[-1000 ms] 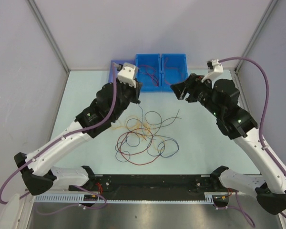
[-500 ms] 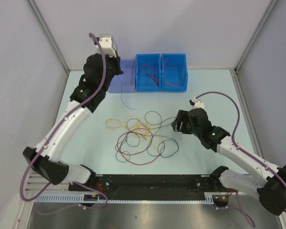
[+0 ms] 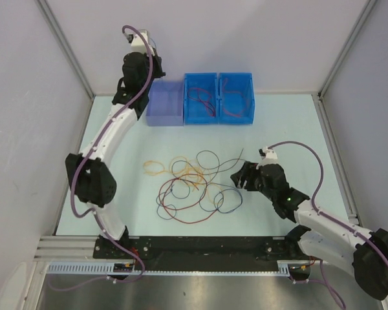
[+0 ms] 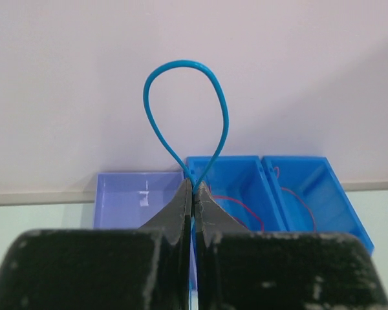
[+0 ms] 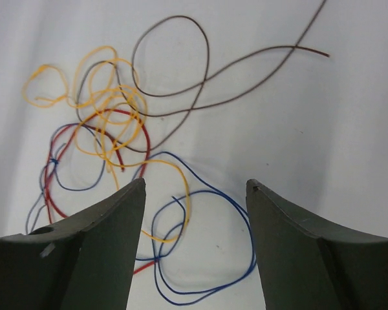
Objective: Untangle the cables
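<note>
Left claw (image 4: 194, 191) pinches a blue cable (image 4: 184, 62) — light, springy. Right claw (image 5: 195, 186) gapes empty over the tangled cables (image 3: 189, 186); a free outer loop looks the safest hold.

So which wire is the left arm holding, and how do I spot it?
Find the row of bins at the back. By the lilac one, the left fingers pinch a light blue wire. It alone stands up as a loop; the others lie flat.
</note>
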Tool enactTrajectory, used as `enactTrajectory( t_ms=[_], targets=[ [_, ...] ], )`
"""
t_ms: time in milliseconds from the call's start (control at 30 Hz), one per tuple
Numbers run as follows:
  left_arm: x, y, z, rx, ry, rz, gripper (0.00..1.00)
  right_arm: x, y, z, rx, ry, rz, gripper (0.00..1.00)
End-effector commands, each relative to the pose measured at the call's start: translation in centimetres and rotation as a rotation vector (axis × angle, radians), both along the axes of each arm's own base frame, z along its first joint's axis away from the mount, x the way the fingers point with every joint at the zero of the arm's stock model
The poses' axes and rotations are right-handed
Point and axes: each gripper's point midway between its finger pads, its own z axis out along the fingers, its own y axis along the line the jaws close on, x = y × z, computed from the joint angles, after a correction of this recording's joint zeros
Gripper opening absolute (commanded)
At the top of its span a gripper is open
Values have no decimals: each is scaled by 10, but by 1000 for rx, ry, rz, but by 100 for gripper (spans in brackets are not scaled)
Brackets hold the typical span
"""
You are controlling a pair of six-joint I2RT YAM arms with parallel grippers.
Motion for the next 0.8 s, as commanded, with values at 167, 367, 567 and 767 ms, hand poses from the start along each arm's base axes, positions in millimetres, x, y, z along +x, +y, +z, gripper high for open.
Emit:
enactTrajectory(
  t_ms=[167, 367, 567, 767],
  targets=[
    [74, -14, 18, -162, -124, -143, 0, 24, -3, 16, 265, -45, 88, 68],
    [105, -9, -6, -220, -124, -149, 0, 23, -6, 14, 304, -35, 100, 68],
    [122, -8, -58, -252, -50, -156, 0, 23, -8, 12, 320, -27, 99, 68],
    [117, -6, -86, -292, -4, -141, 2, 24, -10, 11, 328, -22, 97, 67]
  ],
)
